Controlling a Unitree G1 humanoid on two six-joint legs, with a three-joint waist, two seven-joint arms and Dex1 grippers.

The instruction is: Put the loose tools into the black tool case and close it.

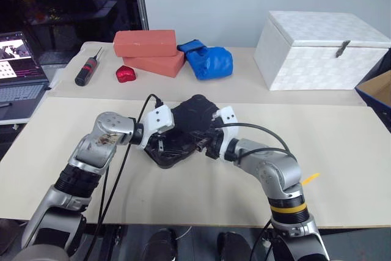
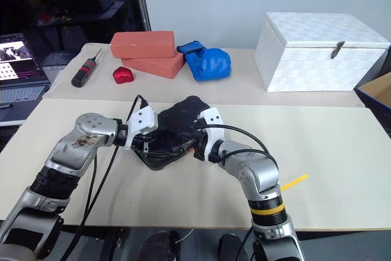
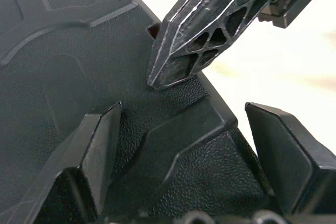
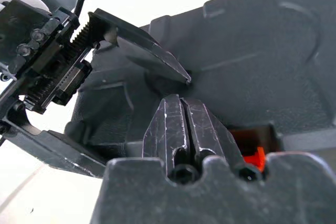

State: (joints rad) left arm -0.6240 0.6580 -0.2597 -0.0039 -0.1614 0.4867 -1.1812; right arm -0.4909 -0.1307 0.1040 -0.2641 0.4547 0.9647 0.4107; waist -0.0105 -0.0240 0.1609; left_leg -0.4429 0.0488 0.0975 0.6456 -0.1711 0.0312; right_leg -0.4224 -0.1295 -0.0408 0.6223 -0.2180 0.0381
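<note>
You are pressing the black tool case (image 1: 183, 131) lid with the clenched right gripper (image 4: 182, 124), while the left gripper (image 3: 184, 145) is straddling its edge, fingers spread. The lid looks down; the orange latch (image 4: 251, 150) beside your right fingers seems unfastened.

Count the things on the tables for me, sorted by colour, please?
Red or terracotta: 3 (two terracotta rectangular blocks, one shiny red heart-shaped object)
Blue: 1 (padded blue glove)
White: 1 (white quilted box)
Black: 2 (closed black plastic tool case, black-and-red screwdriver)
Yellow: 1 (small yellow strip)
Total: 8
</note>
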